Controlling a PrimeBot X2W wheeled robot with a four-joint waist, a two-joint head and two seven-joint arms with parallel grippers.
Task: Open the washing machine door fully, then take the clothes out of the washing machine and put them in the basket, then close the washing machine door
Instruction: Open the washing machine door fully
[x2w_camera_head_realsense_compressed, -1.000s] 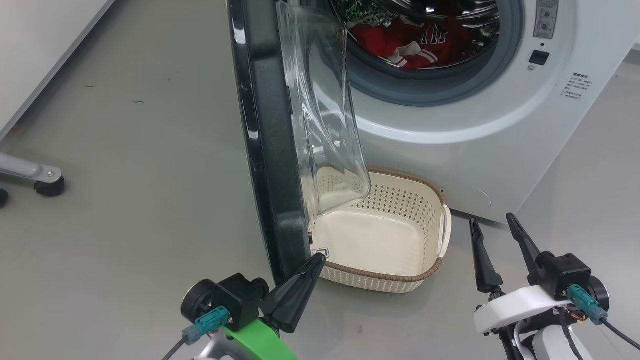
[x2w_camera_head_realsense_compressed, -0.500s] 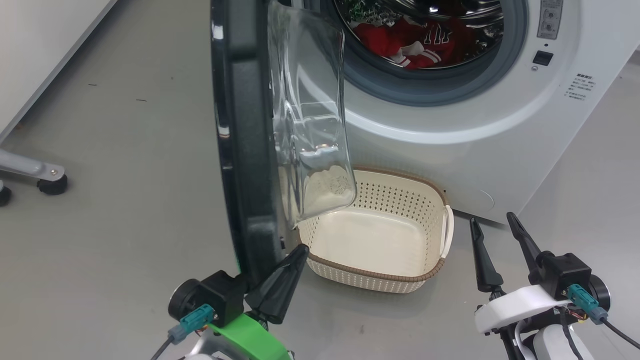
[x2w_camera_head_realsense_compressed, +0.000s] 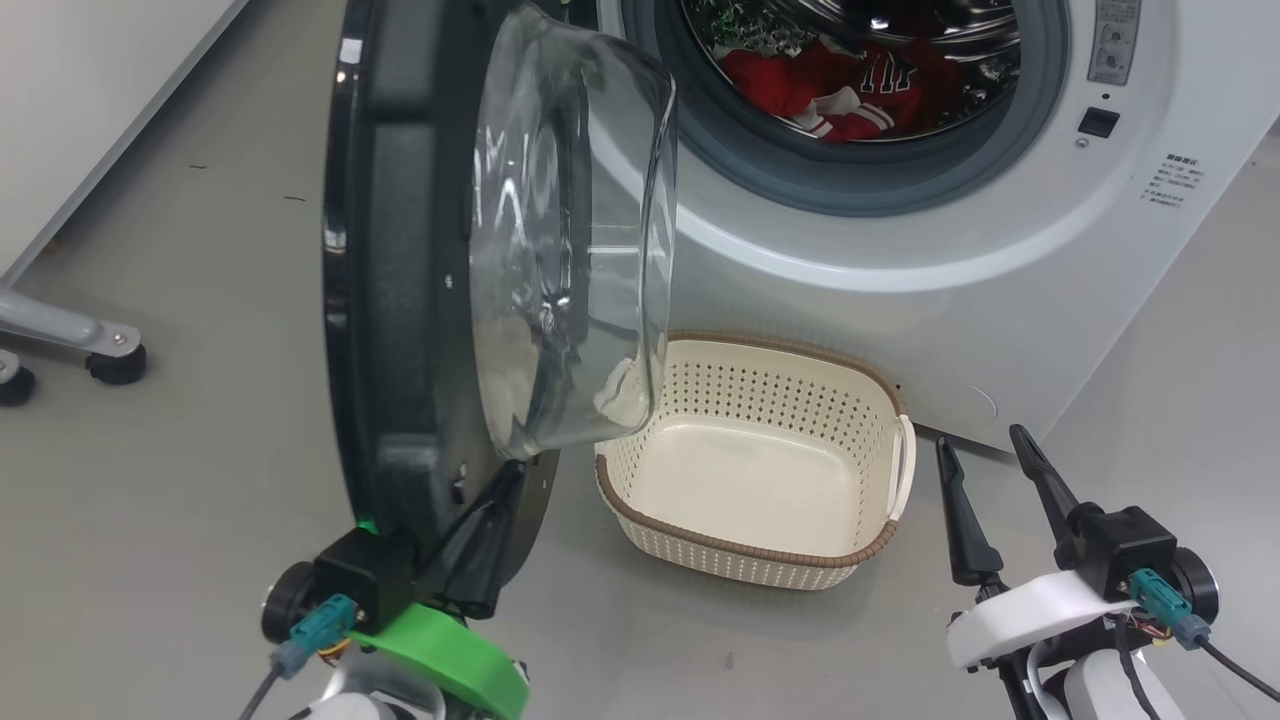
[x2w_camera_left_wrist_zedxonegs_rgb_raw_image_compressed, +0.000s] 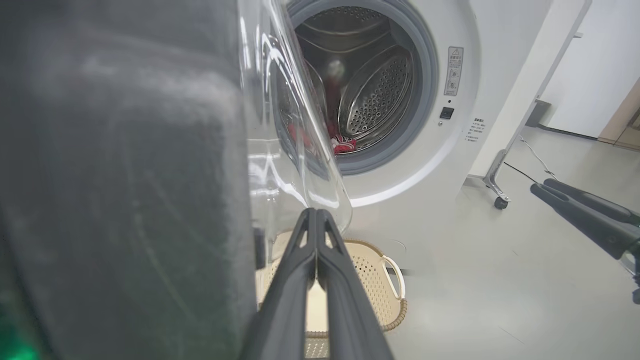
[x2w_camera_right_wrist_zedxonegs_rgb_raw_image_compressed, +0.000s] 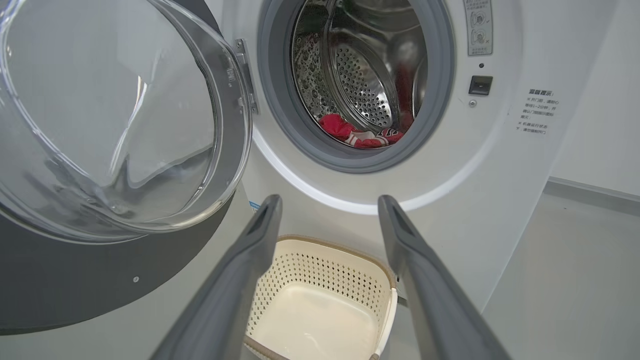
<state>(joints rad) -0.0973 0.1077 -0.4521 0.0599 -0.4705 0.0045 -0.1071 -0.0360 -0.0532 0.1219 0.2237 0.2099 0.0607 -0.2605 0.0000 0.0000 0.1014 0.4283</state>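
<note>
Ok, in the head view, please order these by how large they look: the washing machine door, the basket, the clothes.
1. washing machine door, nearest the camera, which flatters it
2. basket
3. clothes, farthest from the camera, so their true size is unsure

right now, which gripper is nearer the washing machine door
Left. The left gripper, shut, sits against the lower rim of the washing machine door; the right gripper, open, hangs apart, to the right of the basket.

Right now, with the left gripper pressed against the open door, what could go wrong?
1. The shut left gripper only leans on the inner face of the washing machine door, gripping nothing; it could slide off, or onto the glass window.
2. The basket seems to sit close under the door's swing; closing later might clip its rim.
</note>
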